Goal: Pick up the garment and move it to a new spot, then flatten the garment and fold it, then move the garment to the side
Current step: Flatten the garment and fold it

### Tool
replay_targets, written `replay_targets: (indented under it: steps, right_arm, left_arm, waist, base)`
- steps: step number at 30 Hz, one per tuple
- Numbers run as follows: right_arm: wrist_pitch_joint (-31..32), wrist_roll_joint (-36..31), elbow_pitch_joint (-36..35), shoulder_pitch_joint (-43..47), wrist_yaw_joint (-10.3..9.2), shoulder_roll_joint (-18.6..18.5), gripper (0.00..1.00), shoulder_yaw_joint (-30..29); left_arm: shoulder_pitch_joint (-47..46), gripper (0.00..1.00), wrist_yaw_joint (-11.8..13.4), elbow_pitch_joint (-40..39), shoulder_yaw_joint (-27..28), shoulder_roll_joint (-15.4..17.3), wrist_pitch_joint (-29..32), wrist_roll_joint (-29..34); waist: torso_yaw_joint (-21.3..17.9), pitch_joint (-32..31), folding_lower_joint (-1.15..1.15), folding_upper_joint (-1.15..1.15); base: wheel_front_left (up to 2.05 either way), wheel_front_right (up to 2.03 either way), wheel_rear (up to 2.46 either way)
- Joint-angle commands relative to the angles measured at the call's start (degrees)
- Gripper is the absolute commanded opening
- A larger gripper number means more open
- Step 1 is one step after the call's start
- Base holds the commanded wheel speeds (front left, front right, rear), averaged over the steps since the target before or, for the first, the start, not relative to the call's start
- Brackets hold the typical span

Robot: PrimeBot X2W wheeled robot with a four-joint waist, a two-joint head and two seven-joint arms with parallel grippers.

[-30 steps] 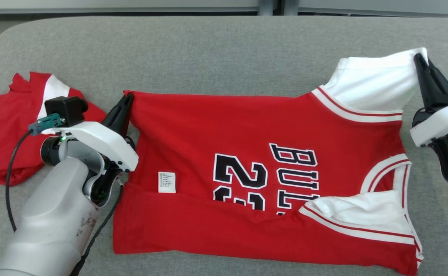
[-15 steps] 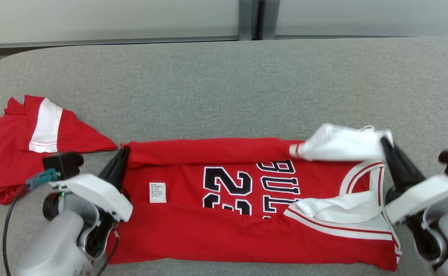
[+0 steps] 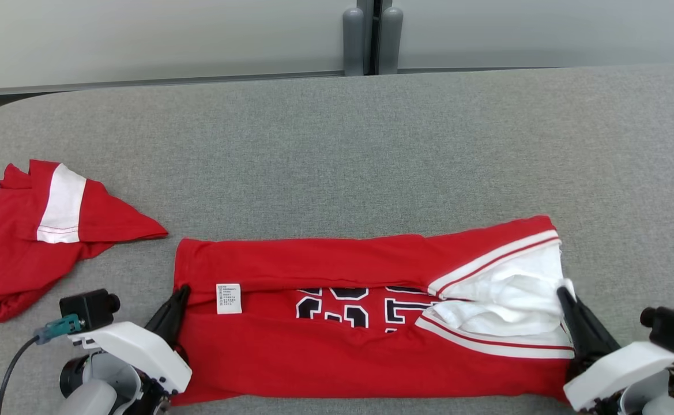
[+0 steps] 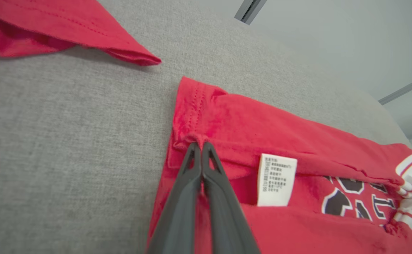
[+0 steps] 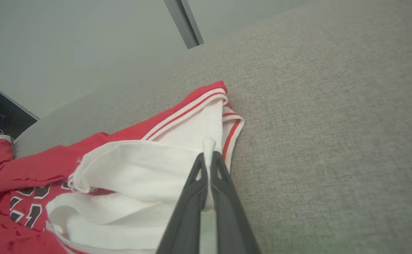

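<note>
The garment [image 3: 337, 346], a red jersey with white trim, lies as a long narrow band on the grey counter [image 3: 337, 155], stretched between the two tools.

The left tool [image 3: 181, 289] has its two dark fingers pressed together on the garment's left end, pinching a small pucker of red hem right at the tips. In the left wrist view the red cloth runs from the fingertips [image 4: 194, 150] ahead and off to that tool's right. A white label [image 4: 276, 180] sits just to the right of the fingers, and the black and white lettering [image 4: 350, 201] lies farther right, partly under a fold.

The right tool [image 3: 561, 293] is likewise closed, gripping white fabric [image 5: 149, 165] at the garment's other end. A little tuft of the white cloth pokes up between its fingertips in the right wrist view. From this tool the garment spreads out to its left, white layers nearest and red beyond. The striped trim [image 5: 191, 109] runs just ahead of the tips.

A second red garment [image 3: 19, 248] lies rumpled beyond the left tool, to its outer side, apart from the jersey.
</note>
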Motion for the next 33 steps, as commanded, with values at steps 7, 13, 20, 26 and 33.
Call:
replay_targets:
  steps: [7, 13, 20, 26, 33]
  right_arm:
    - [0.11, -4.38, -0.88, 5.55, -0.02, 2.04, 1.0, -1.46]
    - [-1.39, -11.11, -3.73, 8.66, -0.02, 4.01, 1.0, -5.07]
    - [-1.87, -21.56, -12.56, 11.05, -0.02, 7.43, 1.0, -15.05]
    - [1.66, -29.93, -22.44, 12.6, -0.02, 11.27, 1.0, -20.92]
    - [5.85, -33.47, -27.77, 15.17, -0.02, 13.81, 1.0, -22.11]
  left_arm:
    - [4.12, 1.0, 3.39, -1.35, 0.29, 1.37, -1.9, 0.65]
    - [7.95, 1.0, 9.62, -4.85, 2.28, 2.11, -8.0, 5.65]
    - [14.66, 1.0, 16.45, -19.55, 12.7, -0.96, -8.83, 19.42]
    - [19.55, 1.0, 16.23, -29.49, 19.74, -4.93, -8.86, 30.22]
    - [23.25, 1.0, 15.18, -30.28, 20.77, -5.84, -8.87, 35.08]
  waist:
    - [-0.47, -1.67, 0.0, 0.0]
    - [-1.31, -3.38, 0.0, 0.0]
    - [-1.55, -5.23, 0.0, 0.0]
    - [-1.51, -6.97, 0.0, 0.0]
    - [-1.7, -8.78, 0.0, 0.0]
  base:
    - [0.0, 0.0, 0.0]
    - [0.0, 0.0, 0.0]
    - [0.0, 0.0, 0.0]
    - [0.0, 0.0, 0.0]
    - [0.0, 0.0, 0.0]
